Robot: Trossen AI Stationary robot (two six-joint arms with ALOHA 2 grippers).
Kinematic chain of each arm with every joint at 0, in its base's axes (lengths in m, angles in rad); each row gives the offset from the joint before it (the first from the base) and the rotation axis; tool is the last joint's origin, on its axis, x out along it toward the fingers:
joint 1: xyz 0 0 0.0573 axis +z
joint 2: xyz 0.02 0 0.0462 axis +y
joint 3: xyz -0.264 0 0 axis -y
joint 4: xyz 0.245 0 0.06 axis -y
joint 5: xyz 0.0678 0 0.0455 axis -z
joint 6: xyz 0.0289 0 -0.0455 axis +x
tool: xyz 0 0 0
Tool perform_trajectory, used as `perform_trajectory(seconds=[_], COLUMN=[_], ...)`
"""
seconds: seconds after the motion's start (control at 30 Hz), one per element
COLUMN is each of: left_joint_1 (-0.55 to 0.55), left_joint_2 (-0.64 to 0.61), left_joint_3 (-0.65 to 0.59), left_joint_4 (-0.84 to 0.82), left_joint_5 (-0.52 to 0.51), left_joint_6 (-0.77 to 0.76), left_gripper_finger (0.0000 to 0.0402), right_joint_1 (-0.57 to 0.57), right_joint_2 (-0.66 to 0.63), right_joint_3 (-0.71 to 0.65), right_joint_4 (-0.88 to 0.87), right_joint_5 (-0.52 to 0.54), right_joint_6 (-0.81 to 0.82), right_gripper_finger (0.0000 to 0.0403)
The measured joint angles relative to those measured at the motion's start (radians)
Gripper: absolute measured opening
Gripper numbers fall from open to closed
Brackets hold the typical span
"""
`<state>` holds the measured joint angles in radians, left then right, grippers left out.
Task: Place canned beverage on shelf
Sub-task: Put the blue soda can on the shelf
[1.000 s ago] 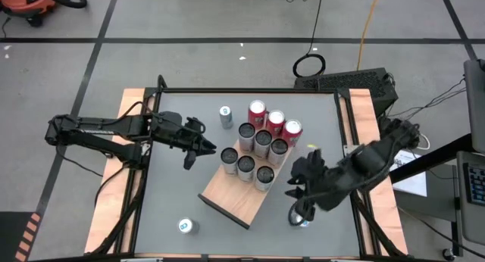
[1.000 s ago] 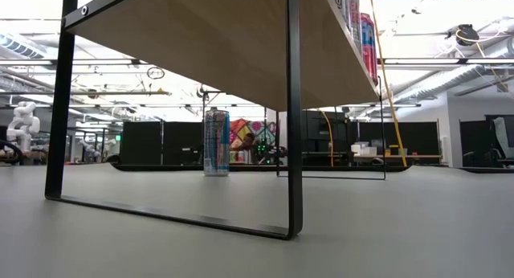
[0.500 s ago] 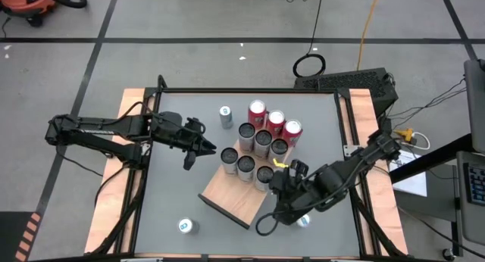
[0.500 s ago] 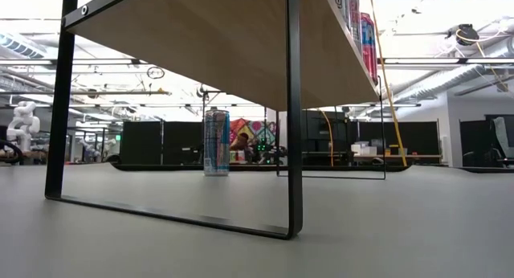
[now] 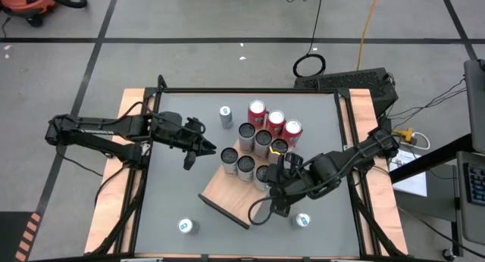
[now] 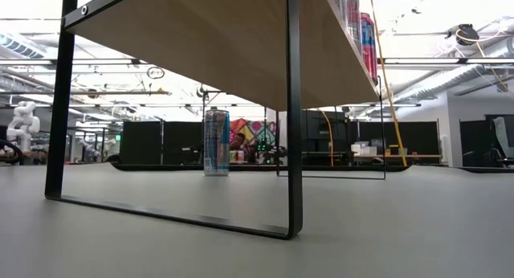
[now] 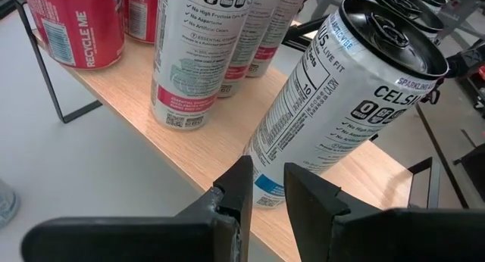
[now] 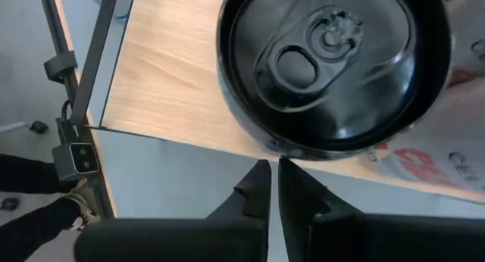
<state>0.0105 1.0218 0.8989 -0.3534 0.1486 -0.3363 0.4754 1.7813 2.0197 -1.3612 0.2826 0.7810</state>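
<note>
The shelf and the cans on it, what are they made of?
The shelf looks like pale wood with a smooth matte top; grain lines show, though it could be veneer. Its end frames look like black-painted metal. The cans look like thin shiny metal, with glinting pull-tab tops.

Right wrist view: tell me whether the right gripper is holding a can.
No. The right gripper is shut on nothing, its dark fingers closed together just short of the black-topped can standing on the light-brown wooden shelf.
</note>
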Motion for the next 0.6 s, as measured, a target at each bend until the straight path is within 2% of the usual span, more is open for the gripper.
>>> perform_trajectory(seconds=[0.33, 0.6], left_joint_1=[0.0, 0.0], left_joint_2=[0.0, 0.001], left_joint_3=[0.0, 0.0], left_joint_4=[0.0, 0.0], left_joint_5=[0.0, -0.001], left_joint_6=[0.0, 0.001], left_gripper_finger=[0.0079, 0.0079], right_joint_1=[-0.024, -0.022], right_joint_2=[0.0, -0.024], right_joint_3=[0.0, 0.0], right_joint_4=[0.033, 0.019], right_joint_5=[-0.013, -0.159], right_joint_6=[-0.034, 0.013], right_gripper_finger=[0.0, 0.0])
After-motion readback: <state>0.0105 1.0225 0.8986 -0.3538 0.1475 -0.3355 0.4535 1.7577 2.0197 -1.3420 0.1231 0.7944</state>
